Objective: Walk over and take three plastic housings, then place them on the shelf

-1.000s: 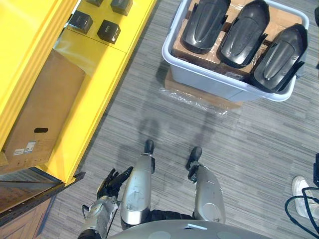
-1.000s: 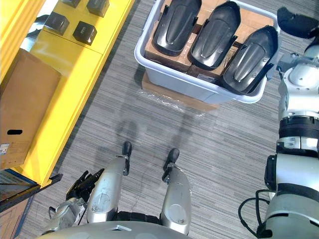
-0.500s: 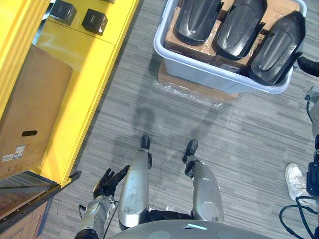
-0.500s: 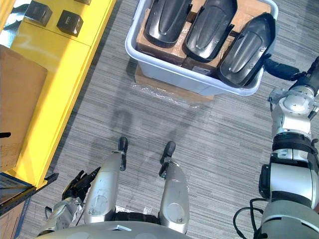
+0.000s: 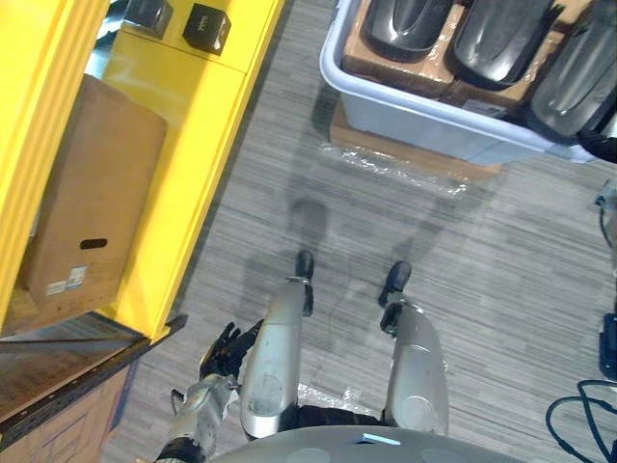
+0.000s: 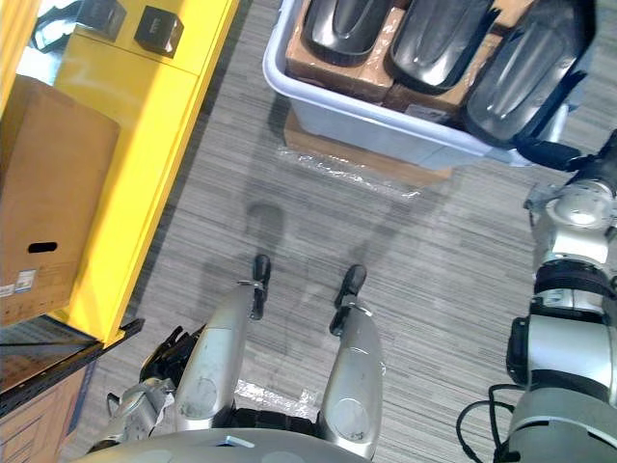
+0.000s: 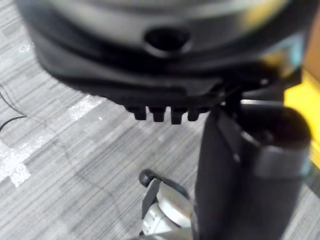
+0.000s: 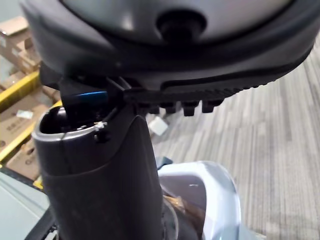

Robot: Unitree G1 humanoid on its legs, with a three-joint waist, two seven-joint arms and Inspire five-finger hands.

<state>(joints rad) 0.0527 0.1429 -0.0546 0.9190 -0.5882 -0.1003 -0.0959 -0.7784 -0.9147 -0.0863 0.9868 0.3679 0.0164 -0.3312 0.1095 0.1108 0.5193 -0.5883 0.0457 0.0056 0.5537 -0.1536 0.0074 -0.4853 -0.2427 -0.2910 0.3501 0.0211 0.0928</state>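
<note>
Three dark housings [image 6: 439,43] side by side in a pale tub [image 6: 386,135] straight ahead, long axes pointing away from robot. R hand [image 6: 551,154] nearer, just beside tub's near right corner by the rightmost housing; fingers fully spread. L hand [image 5: 228,349] low at left, fingers loosely spread, empty, well apart from tub. R eye view gives R wrist at tub; L eye view gives more of yellow shelf [image 5: 183,125] w/ cardboard box [image 5: 96,212].
</note>
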